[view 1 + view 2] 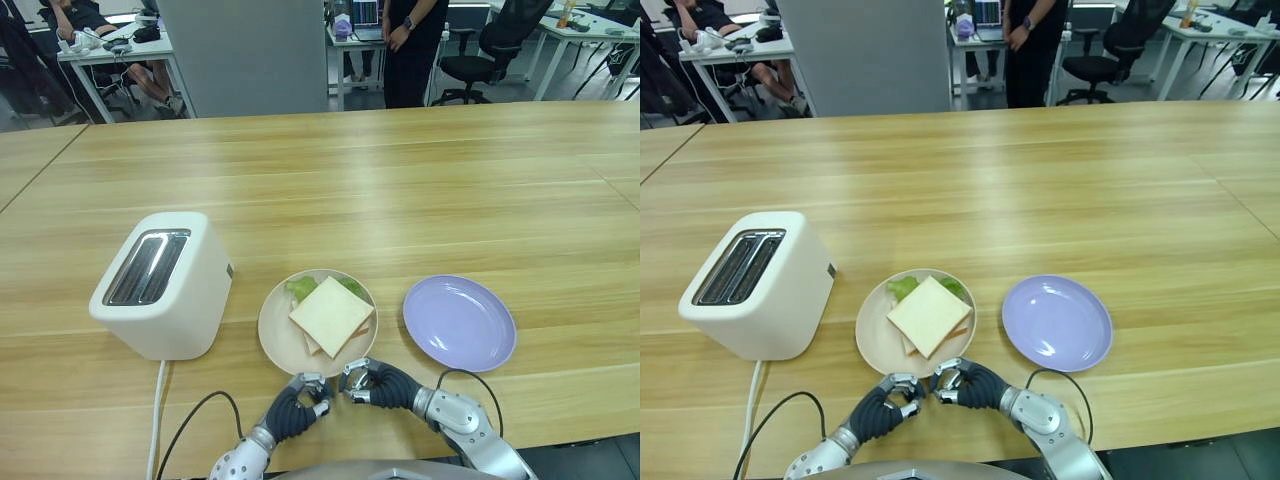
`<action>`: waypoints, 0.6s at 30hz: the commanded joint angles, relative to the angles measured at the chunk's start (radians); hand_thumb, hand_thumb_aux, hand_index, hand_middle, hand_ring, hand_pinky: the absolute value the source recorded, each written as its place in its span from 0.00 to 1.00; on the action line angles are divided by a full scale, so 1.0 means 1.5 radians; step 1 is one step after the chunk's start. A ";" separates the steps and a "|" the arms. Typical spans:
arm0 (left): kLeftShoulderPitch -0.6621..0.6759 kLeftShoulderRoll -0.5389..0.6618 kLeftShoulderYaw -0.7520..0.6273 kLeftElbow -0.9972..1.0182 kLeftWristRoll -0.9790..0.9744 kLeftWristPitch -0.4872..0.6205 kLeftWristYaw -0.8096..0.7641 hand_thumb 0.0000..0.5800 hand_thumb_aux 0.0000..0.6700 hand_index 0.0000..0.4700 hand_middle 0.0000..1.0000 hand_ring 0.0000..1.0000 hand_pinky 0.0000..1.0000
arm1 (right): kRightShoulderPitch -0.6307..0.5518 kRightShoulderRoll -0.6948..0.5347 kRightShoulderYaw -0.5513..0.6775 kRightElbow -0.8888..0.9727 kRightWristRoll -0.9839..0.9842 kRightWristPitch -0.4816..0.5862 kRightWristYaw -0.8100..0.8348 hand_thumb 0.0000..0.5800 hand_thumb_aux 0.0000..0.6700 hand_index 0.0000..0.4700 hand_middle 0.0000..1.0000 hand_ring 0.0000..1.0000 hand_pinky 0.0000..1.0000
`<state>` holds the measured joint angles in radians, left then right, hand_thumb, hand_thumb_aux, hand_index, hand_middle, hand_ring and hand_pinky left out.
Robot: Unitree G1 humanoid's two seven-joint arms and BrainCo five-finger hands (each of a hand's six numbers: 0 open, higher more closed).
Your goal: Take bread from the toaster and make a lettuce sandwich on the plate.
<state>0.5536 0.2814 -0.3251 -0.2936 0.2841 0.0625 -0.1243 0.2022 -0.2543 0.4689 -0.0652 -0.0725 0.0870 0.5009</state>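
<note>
Left hand and right hand, fingers curled and gripping nothing, side by side at the near rim of the beige plate, sandwich on it.

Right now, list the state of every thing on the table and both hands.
toaster: upright, no bread sticking out
sandwich: assembled, lettuce peeking out, on beige plate
purple plate: flat, right of beige plate
left hand: curled, holding nothing
right hand: curled, holding nothing
</note>
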 commanded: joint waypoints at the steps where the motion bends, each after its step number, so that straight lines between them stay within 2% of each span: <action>1: -0.048 -0.010 0.010 0.076 0.031 0.036 0.021 1.00 1.00 0.98 0.54 0.54 0.54 | -0.029 0.017 0.009 0.125 -0.035 0.025 -0.027 1.00 1.00 0.98 1.00 1.00 1.00; 5: -0.146 -0.025 0.014 0.171 0.072 0.042 0.070 1.00 1.00 0.98 0.53 0.53 0.53 | -0.133 0.068 -0.003 0.269 -0.065 0.036 -0.086 1.00 1.00 0.98 1.00 1.00 1.00; 9: -0.301 -0.038 0.005 0.345 0.118 0.036 0.130 1.00 1.00 0.98 0.52 0.52 0.52 | -0.301 0.139 -0.056 0.497 -0.061 0.040 -0.168 1.00 1.00 0.98 1.00 1.00 1.00; 14: -0.462 -0.061 0.019 0.590 0.111 -0.032 0.193 1.00 1.00 0.98 0.53 0.53 0.53 | -0.495 0.195 -0.104 0.750 -0.058 -0.011 -0.234 1.00 1.00 0.98 1.00 1.00 1.00; 18: -0.552 -0.074 0.028 0.737 0.105 -0.092 0.233 1.00 1.00 0.98 0.52 0.52 0.52 | -0.574 0.210 -0.131 0.855 -0.060 -0.043 -0.262 1.00 1.00 0.98 1.00 1.00 1.00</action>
<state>-0.2731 0.1786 -0.2867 0.6756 0.4530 -0.0616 0.2166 -0.6675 0.0678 0.2901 1.0955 -0.1450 0.0030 0.1324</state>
